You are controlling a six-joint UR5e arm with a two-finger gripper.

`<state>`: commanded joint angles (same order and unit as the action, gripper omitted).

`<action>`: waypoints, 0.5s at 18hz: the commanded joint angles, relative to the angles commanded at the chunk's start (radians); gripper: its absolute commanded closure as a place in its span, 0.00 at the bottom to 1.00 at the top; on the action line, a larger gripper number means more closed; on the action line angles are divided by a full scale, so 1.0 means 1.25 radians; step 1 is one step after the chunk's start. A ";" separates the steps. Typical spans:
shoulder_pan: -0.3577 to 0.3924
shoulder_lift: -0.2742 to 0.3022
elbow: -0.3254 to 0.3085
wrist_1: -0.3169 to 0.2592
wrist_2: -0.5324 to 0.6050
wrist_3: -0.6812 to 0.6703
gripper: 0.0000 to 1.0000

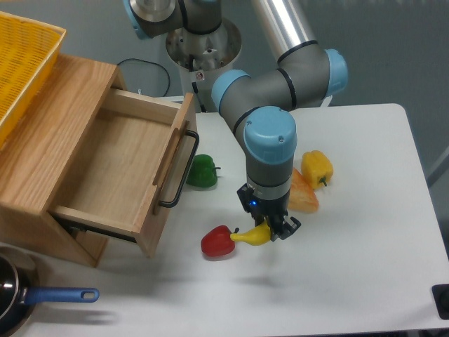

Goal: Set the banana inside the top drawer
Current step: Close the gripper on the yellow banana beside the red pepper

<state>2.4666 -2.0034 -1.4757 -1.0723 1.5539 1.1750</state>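
Observation:
The banana [251, 236] is slim and bright yellow, lying almost level just right of a red pepper. My gripper [275, 228] points straight down over the banana's right end, and its fingers are shut on that end. The banana's left tip sticks out toward the red pepper. The top drawer [116, 165] of the wooden cabinet is pulled out to the left of the gripper, open and with nothing inside. Its black bar handle [179, 172] faces the gripper.
A red pepper [217, 242] lies beside the banana's tip. A green pepper [202, 171] sits by the drawer handle. An orange-brown bread loaf and a yellow pepper [317, 168] lie behind the gripper. A yellow mesh basket [21, 63] rests on the cabinet. A blue-handled pan [42, 298] is at the front left.

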 joint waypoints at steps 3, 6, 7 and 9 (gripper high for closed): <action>0.001 0.001 -0.001 0.000 -0.001 0.000 0.63; 0.000 -0.001 -0.001 -0.001 0.004 0.000 0.63; 0.000 0.000 -0.001 -0.001 0.004 0.000 0.63; 0.001 0.002 0.000 -0.002 0.006 0.000 0.63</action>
<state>2.4682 -2.0003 -1.4757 -1.0753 1.5616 1.1750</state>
